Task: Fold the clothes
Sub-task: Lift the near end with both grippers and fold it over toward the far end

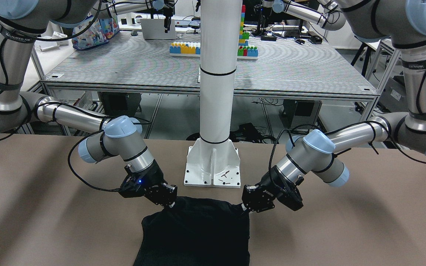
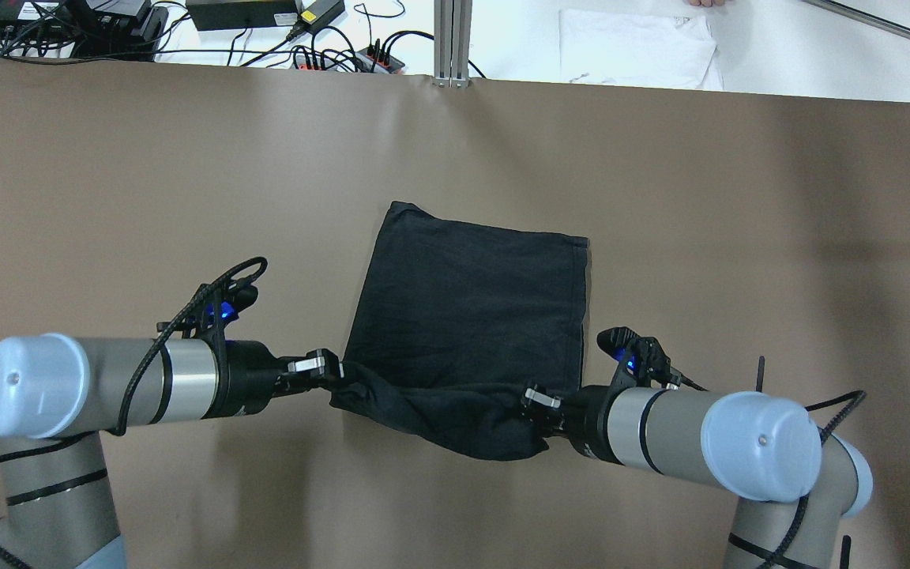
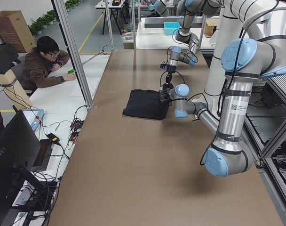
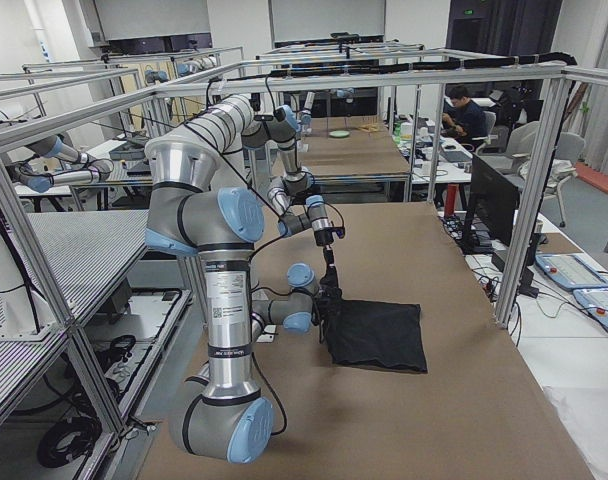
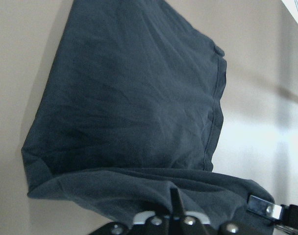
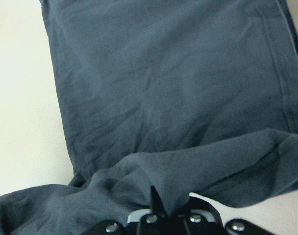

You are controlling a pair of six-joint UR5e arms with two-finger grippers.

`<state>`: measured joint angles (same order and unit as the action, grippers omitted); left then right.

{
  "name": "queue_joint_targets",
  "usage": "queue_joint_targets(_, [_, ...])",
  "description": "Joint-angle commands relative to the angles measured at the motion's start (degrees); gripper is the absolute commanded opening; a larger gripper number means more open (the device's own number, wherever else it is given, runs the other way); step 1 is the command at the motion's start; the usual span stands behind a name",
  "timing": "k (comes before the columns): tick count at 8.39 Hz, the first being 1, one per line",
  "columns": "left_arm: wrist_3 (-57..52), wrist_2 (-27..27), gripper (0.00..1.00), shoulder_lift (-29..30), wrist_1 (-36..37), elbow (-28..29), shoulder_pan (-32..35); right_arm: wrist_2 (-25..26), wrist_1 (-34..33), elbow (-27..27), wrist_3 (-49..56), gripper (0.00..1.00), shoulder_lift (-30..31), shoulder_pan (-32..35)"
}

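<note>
Saw clothes (image 2: 467,308) flat in the middle of the table (image 2: 107,197), near edge lifted | found left gripper (image 2: 329,370) pinched tight on one near corner, right gripper (image 2: 538,399) on the other | needed both carried forward level and together (edge sagged between them) for a straight fold

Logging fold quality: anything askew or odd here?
Slightly askew. The black garment lies skewed on the table, its far corner on the robot's left poking out. Its near edge, pinched by the left gripper and right gripper, sags bunched between them. No damage visible.
</note>
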<state>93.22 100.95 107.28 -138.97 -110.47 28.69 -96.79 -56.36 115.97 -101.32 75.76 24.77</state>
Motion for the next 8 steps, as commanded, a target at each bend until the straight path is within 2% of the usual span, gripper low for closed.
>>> queue_joint_targets(1, [-0.1,7.9,0.00,6.3,-0.1,9.2,9.8,0.0,-0.4,-10.5,0.0,0.00,-8.3,6.4])
queue_joint_targets(3, [-1.7,8.8,0.00,10.8,-0.2,14.4,12.5,0.0,-0.3,-16.0,0.1,0.00,-11.2,8.9])
queue_joint_targets(6, [-1.5,8.0,0.00,17.2,-0.5,23.5,13.1,0.0,-0.1,-20.6,4.0,0.00,-12.0,10.9])
queue_joint_targets(8, [-2.0,7.9,0.00,17.5,-0.7,25.1,13.1,0.0,0.0,-23.8,4.0,0.00,-15.2,11.0])
